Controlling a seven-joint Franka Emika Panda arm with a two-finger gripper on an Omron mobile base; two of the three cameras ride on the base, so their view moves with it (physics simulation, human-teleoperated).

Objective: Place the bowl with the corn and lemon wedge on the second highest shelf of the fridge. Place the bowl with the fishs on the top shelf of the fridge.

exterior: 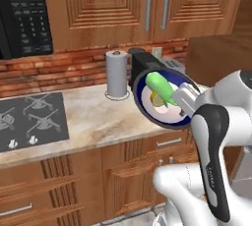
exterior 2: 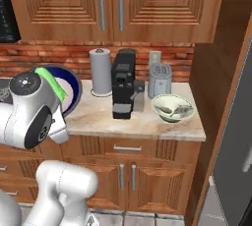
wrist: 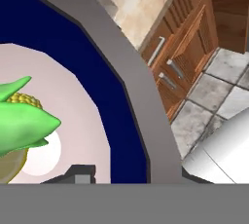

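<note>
Pincer (exterior: pixel 183 103) clamped on blue bowl (exterior: pixel 147 103) rim, corn (exterior: pixel 162 88) inside, lifted off counter (exterior: pixel 98 117)

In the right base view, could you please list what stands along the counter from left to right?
Blue-rimmed bowl with the corn, held up by the arm → paper towel roll → black coffee machine → toaster → pale bowl with the fish.

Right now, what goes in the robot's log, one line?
end effector: holding corn bowl, lifted and tipped | fish bowl: on counter | fridge: not reached
</note>
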